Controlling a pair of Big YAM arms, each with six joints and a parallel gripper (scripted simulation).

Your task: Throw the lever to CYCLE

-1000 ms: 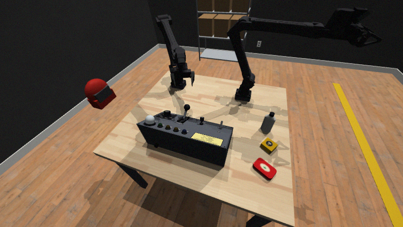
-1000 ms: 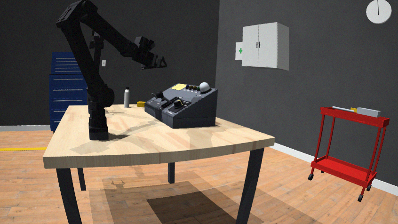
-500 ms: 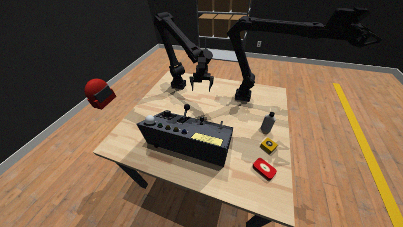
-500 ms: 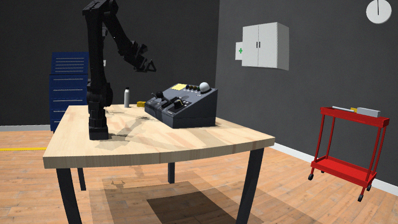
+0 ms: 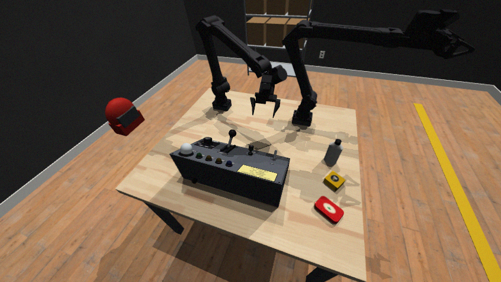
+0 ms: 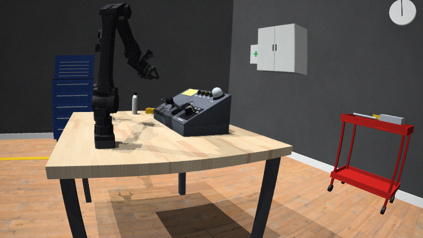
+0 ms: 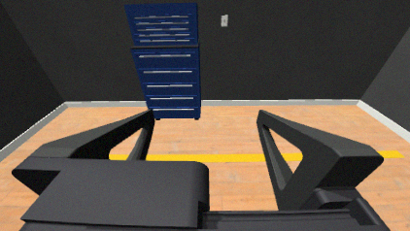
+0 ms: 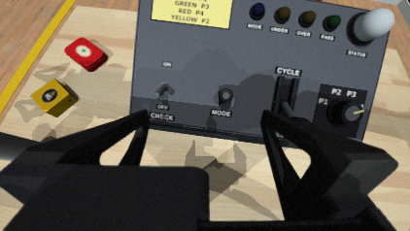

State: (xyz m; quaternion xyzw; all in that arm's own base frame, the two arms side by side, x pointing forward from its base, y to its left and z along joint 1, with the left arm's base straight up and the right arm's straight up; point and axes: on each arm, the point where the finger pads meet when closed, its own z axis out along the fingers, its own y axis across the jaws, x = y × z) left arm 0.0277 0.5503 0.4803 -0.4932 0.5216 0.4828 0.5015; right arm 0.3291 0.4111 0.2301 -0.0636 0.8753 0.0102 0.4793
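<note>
Right gripper [image 5: 263, 115] [image 6: 155, 77] [image 8: 205, 114] and left gripper [image 5: 467, 50] [image 7: 205, 115] open, empty. In right wrist view, lever [image 5: 232, 133] [image 6: 169, 100] [image 8: 287, 109] sits at your 3 o'clock; centre there, then ease toward 12, lightly: console [image 5: 224, 178] [image 6: 207, 119] [image 8: 194, 41] could slide.
</note>
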